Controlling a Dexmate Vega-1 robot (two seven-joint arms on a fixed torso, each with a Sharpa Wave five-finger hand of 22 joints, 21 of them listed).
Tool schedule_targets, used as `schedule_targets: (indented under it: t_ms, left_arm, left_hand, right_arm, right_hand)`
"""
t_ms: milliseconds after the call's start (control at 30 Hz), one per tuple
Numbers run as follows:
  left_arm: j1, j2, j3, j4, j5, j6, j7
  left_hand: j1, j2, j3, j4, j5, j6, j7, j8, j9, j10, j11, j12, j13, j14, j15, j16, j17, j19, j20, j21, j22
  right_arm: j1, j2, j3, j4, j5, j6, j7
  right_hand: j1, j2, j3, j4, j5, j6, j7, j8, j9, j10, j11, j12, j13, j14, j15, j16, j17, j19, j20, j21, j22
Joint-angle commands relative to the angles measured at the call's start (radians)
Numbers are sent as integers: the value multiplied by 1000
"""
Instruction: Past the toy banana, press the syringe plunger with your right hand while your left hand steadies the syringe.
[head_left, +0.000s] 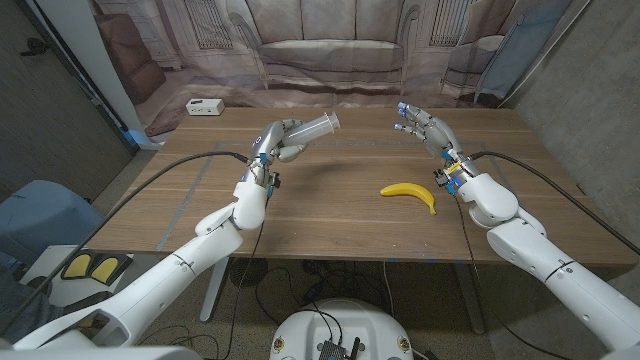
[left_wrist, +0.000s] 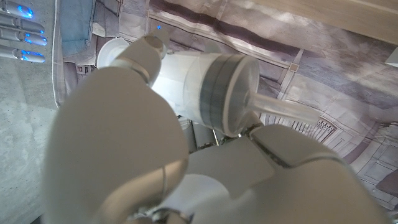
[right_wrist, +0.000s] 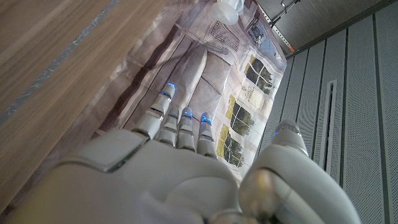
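At about ten o'clock on the wooden counter (head_left: 330, 215), far back, sits a small white box (head_left: 204, 106). Next comes the left robot hand (head_left: 275, 143), raised above the surface and clamped around the syringe (head_left: 318, 126), whose clear barrel tilts up toward two o'clock; the left wrist view shows the fingers (left_wrist: 118, 124) wrapped round the barrel. Toward three o'clock, the right robot hand (head_left: 425, 128) hovers empty, fingers apart, well clear of the syringe. The toy banana (head_left: 410, 193) lies on the counter nearer the robot, below that hand.

Syringe (left_wrist: 211, 87) barrel partly behind fingers (left_wrist: 118, 143).
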Motion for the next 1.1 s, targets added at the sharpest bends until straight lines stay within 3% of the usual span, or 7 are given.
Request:
schedule_targets:
  t_ms: [33,367,1100]
  left_arm:
    - [-15,2,15,17,-17,48,-27]
    - [-20,21,25,-29,-30,160,-89]
    - [-37,23,54,-8,-56,209,-105]
  left_hand:
    - [122,159,59,48,8,110,-64,7,3,73,-65,0,2,107,-143,5,2,-7,1,9,1]
    - [120,159,59,49,9,109,-64,6,4,69,-64,-4,1,103,-142,3,2,-9,2,10,1]
    - [117,161,62,50,10,109,-66,5,4,72,-66,-5,3,104,-140,2,2,-14,4,11,1]
  right_arm:
    - [-2,-1,-2,7,5,-5,1]
    - [-4,0,0,14,13,-5,0]
    - [12,1,-5,30,20,-12,10]
  right_hand:
    - [1,-1,-3,-2,-1,11,0,4,1,13,3,9,2,5,5,10,0,-3,2,3,2]
    - [1,-1,-4,-2,-1,14,2,5,1,12,2,8,2,5,4,10,0,-3,2,4,2]
    - [2,0,-4,-2,-2,17,3,4,1,14,3,8,2,-1,2,9,-1,-7,0,3,2]
